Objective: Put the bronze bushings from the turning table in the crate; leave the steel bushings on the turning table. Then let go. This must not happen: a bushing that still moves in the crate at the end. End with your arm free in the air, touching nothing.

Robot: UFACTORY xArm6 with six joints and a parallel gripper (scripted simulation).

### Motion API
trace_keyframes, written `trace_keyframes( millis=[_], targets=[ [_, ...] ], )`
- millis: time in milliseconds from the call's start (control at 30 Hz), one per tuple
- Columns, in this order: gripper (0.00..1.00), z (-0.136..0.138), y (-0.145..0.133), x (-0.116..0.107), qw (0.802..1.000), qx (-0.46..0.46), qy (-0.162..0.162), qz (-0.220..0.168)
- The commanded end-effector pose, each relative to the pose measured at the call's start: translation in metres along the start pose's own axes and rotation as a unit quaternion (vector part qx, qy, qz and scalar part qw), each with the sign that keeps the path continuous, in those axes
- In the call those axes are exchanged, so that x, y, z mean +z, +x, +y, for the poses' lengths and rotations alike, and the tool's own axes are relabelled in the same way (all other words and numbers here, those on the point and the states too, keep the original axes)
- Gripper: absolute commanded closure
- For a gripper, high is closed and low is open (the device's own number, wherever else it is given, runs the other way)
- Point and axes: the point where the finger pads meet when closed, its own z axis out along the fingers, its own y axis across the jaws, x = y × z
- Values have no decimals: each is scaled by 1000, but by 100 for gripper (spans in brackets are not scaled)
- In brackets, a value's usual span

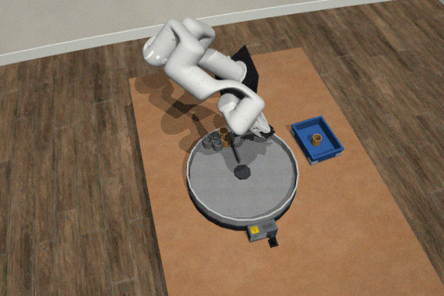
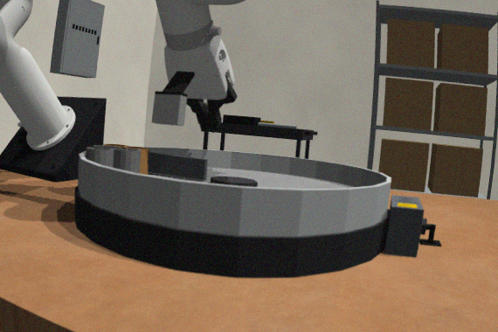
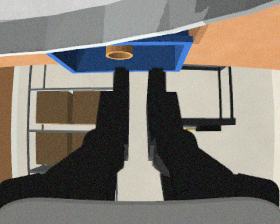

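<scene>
The turning table point(image 1: 241, 200) point(image 2: 262, 211) point(image 3: 66, 35) holds a tight group at its back left. Two bronze bushings point(image 1: 226, 142) point(image 2: 144, 162) stand there beside three grey steel bushings point(image 1: 217, 146) point(image 2: 132, 162). The blue crate point(image 1: 307, 131) point(image 3: 158, 57) is to the right of the table in the top view. One bronze bushing point(image 1: 315, 141) point(image 3: 119, 49) stands inside it. My gripper point(image 2: 210, 127) point(image 3: 138, 87) is narrowly open, with nothing between its fingers. It hangs above the back part of the turning table; the arm hides its fingers in the top view.
A dark upright bar point(image 1: 235, 151) point(image 2: 179, 165) stands on the turning table right beside the bronze bushings. A dark hub point(image 1: 242, 172) point(image 2: 233, 181) is at the table's centre. A raised wall rings the table. A grey box point(image 1: 262, 231) point(image 2: 406, 231) with a crank is at its front edge.
</scene>
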Motion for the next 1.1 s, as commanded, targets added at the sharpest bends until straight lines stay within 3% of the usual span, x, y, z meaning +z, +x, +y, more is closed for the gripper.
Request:
trace_keyframes(
  millis=[0, 533, 1067],
  targets=[
    [90, 5, 30, -28, 1000, -1, 3, -3],
    [90, 26, 120, -102, 1000, -1, 3, -3],
    [90, 27, 122, -104, 1000, -1, 3, -3]
  ],
)
